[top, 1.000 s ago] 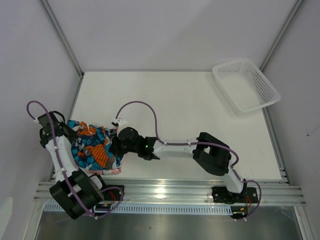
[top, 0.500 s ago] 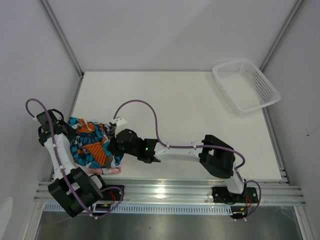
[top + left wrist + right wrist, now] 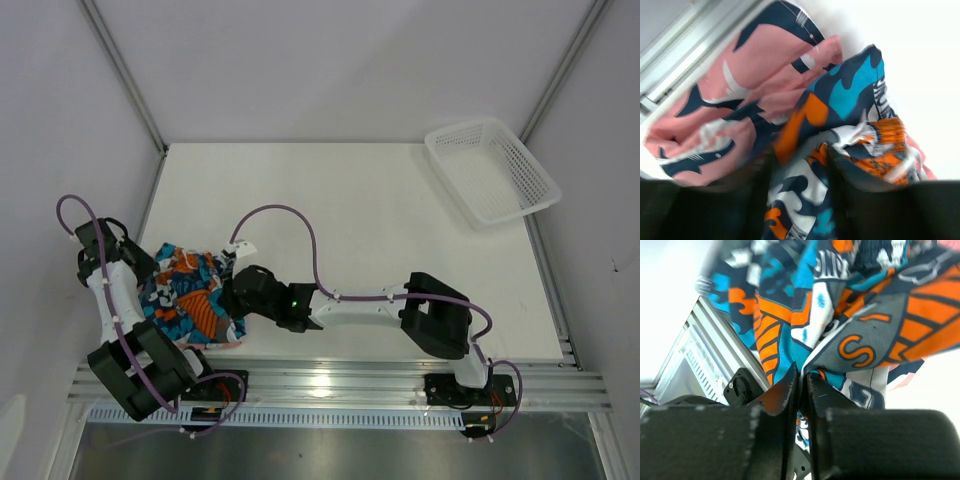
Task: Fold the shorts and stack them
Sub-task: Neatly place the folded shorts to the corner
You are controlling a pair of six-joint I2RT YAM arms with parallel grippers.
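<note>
Top cam looks down over whole table [image 3: 400, 220]; both wrist cams v. close on patterned shorts [image 3: 185, 298].

My left wrist camera shows 2 shorts heaped together. The pink shorts [image 3: 755, 75], printed with navy-and-white sharks, lie toward the edge of the surface [image 3: 920, 60] that carries the metal rail [image 3: 685, 45]. The patterned shorts [image 3: 850, 100], in blue, teal, orange and white, overlap them on the side away from that rail. They are crumpled, with a gathered orange band [image 3: 887, 131] showing, and a sliver of pink peeks out beyond that band. My left end effector [image 3: 799, 165] sits low over the patterned cloth. Its 2 dark fingers [image 3: 757, 180] are blurred and stand apart, with patterned fabric showing in the gap. I can't tell whether either finger touches the cloth.
</note>
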